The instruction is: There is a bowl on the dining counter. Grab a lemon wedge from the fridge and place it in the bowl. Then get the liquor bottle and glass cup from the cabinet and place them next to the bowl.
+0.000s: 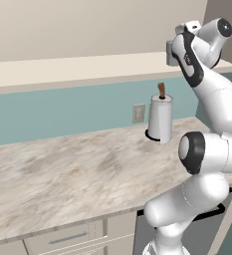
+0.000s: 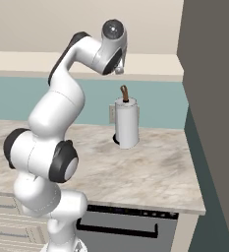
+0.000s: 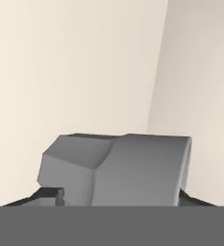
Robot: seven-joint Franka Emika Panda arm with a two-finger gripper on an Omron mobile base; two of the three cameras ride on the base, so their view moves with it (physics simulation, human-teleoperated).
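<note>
The gripper (image 3: 118, 199) is straddling the grey cup (image 3: 118, 170) inside the cabinet (image 3: 60, 72), jaws not visibly clamped, so an off-centre pinch risks tipping it.

Paper-towel roll (image 1: 160, 119) upright on a dark base, on the marbled worktop (image 1: 62, 174); wall outlet (image 1: 138, 113) just beside it on the teal backsplash (image 1: 48, 114).

no legible text, labels or nos. anywhere
</note>
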